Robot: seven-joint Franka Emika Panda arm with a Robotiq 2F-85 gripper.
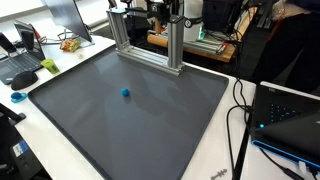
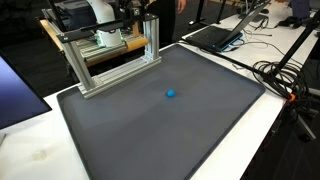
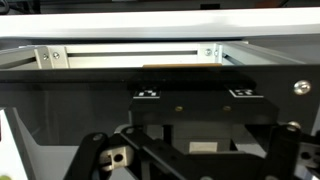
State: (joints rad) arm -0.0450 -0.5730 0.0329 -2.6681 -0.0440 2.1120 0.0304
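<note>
A small blue object [image 1: 126, 93] [image 2: 171, 95] lies alone near the middle of a dark grey mat [image 1: 130, 130] [image 2: 150, 135]. At the mat's far edge stands an aluminium frame [image 1: 146, 45] [image 2: 112, 65]. The arm [image 2: 97, 12] sits behind that frame, well away from the blue object. In the wrist view my gripper [image 3: 190, 168] is open, its dark linkages spread wide along the bottom edge with a black part between them. Just ahead of it runs the frame's rail [image 3: 130, 55]. The blue object does not show in the wrist view.
An open laptop [image 1: 287, 115] [image 2: 218, 35] and loose cables [image 1: 240, 105] [image 2: 278, 75] lie beside the mat on the white table. Another laptop [image 1: 22, 60] and a small blue item [image 1: 17, 97] sit on the opposite side. Equipment crowds the bench behind the frame.
</note>
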